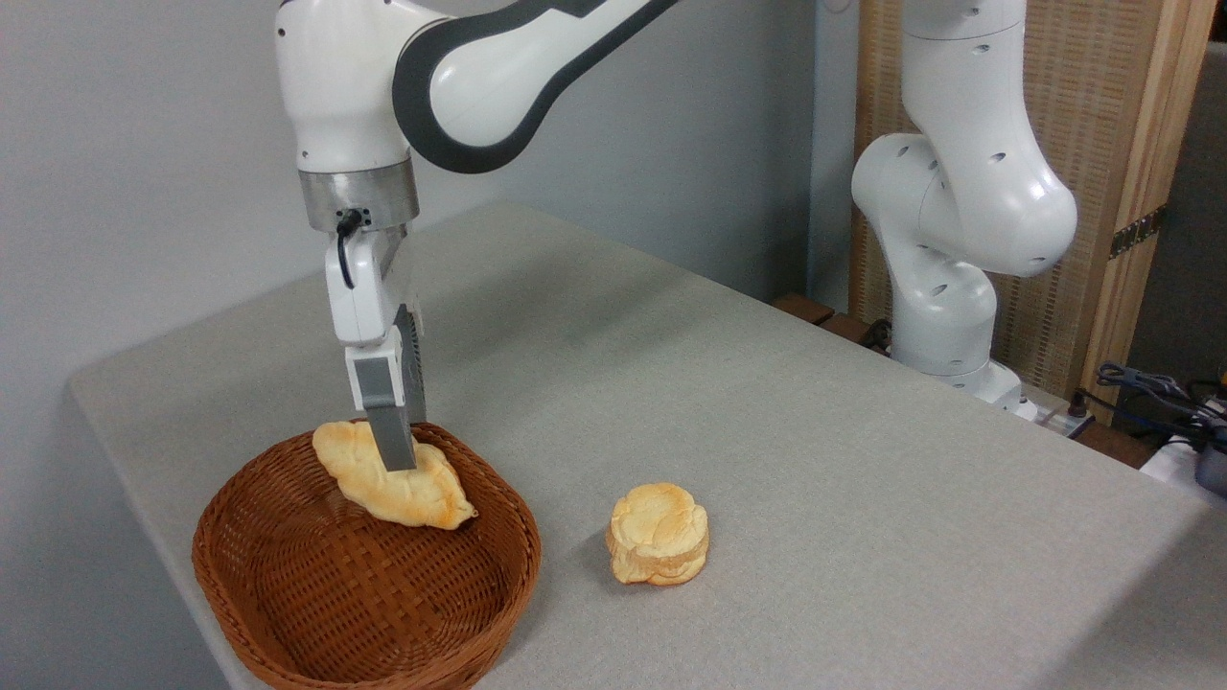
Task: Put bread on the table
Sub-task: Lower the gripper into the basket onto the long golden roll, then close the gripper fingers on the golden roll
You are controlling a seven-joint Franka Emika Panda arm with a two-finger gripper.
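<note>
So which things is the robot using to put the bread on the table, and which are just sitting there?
For the job:
- bread, lying in the basket
- gripper, open at the bread
- table, where the bread goes
- basket, below the bread

Just lying about:
- round bun on the table
- cables at the far right

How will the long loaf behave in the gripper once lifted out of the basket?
The bread probably stays stiff: it keeps its shape, ends unsupported. Once pinched mid-length by the gripper, it may pivot, one end hanging lower. Its ridged crust likely resists slipping.
</note>
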